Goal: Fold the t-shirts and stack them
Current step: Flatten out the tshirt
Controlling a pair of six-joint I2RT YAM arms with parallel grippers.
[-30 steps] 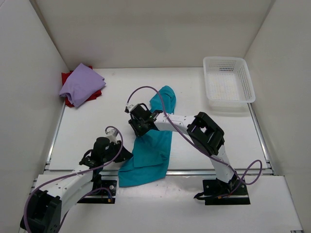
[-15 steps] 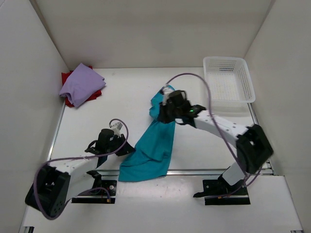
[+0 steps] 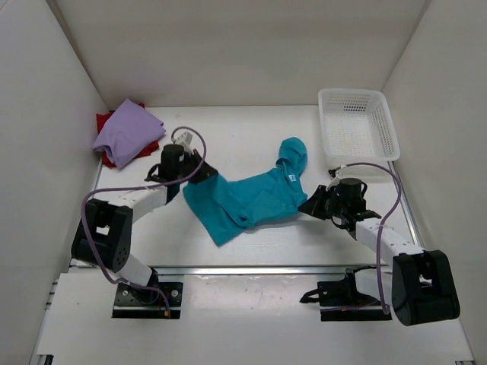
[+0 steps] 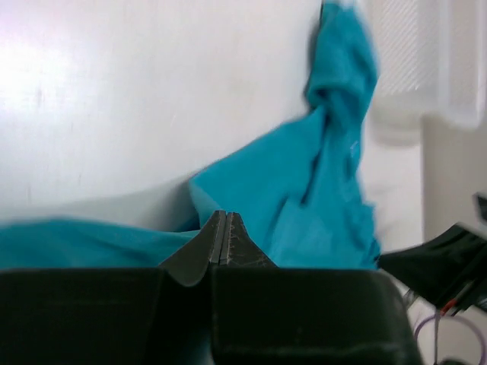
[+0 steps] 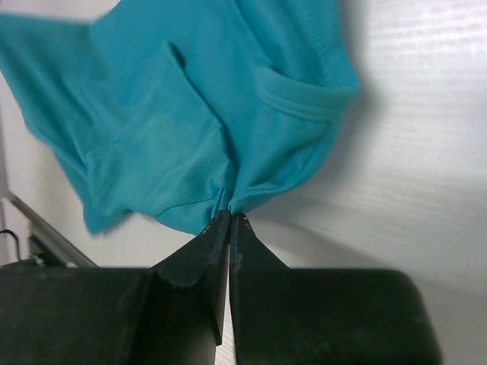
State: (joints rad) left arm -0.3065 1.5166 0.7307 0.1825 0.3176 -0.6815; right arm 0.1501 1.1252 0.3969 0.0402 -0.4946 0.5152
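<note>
Teal t-shirt (image 3: pixel 251 199) lies stretched across mid-table (image 3: pixel 228 137) between the 2 grippers: the left gripper (image 3: pixel 202 172) is clamped on its left edge, the right gripper (image 3: pixel 310 205) on its right hem. Bare surface surrounds it. The lavender t-shirt (image 3: pixel 128 133), atop the red t-shirt (image 3: pixel 105 120), sits far left, and the basket (image 3: pixel 389 125) far right.

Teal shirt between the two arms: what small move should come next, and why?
Probably draw the grippers slightly apart to spread the teal shirt. The left gripper and right gripper are each shut on an edge of it, yet the cloth between them is wrinkled and bunched, not flat enough to fold.
</note>
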